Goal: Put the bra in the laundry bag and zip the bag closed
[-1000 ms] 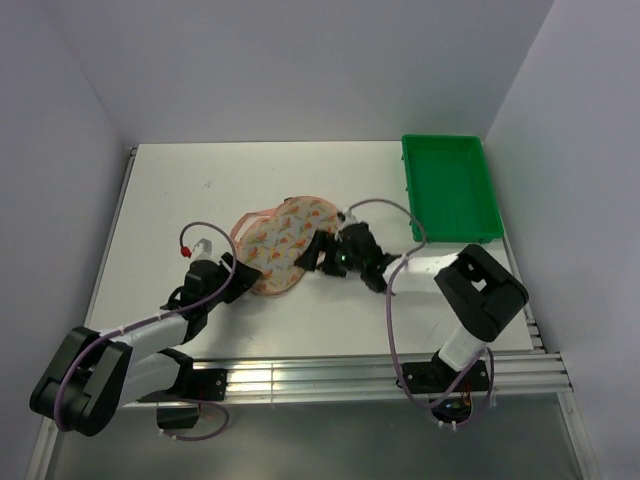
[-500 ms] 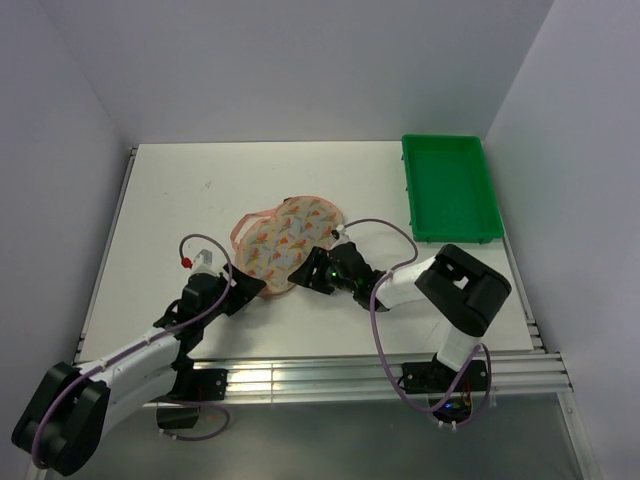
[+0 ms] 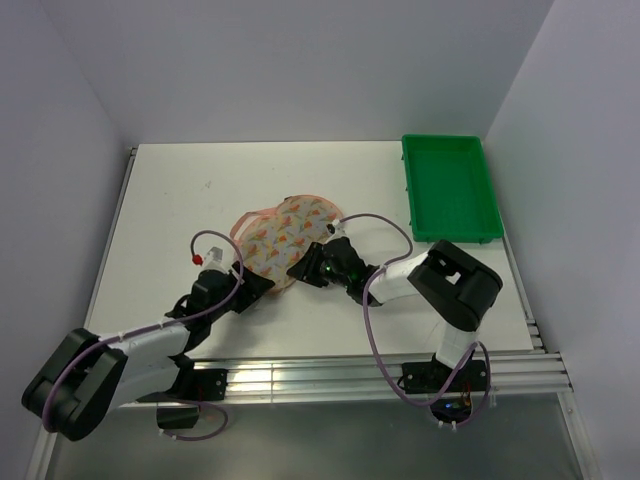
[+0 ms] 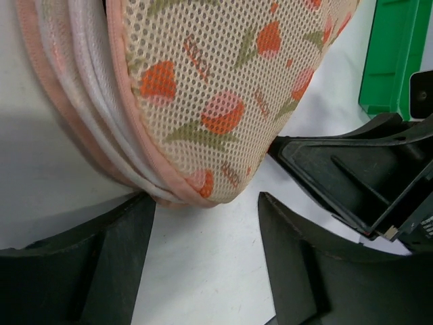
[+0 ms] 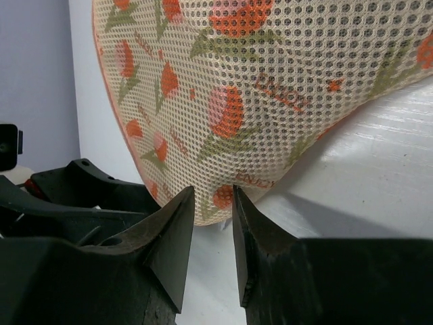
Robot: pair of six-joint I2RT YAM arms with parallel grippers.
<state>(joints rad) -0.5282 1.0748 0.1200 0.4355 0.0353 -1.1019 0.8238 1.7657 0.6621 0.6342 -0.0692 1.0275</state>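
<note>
The laundry bag [image 3: 285,235], peach mesh with red-orange flower prints, lies mid-table. It fills the upper part of the left wrist view [image 4: 216,88] and of the right wrist view [image 5: 270,88]. The bra is not in view. My right gripper [image 3: 302,270] lies low at the bag's near end. Its jaws [image 5: 211,196] are drawn to a narrow gap with the bag's lower edge at the tips. My left gripper [image 3: 260,286] sits just left of it. Those jaws [image 4: 205,203] stand wide open, the bag's pink-trimmed edge at their mouth and bare table between them.
A green plastic tray [image 3: 450,185] stands at the back right of the white table; its corner shows in the left wrist view [image 4: 396,61]. The two grippers are close together at the bag's near end. Grey walls bound the table on three sides.
The right gripper slid left to the bag's near end and its jaws narrowed at the edge. The left gripper moved right to the same end. The bag has barely shifted.
</note>
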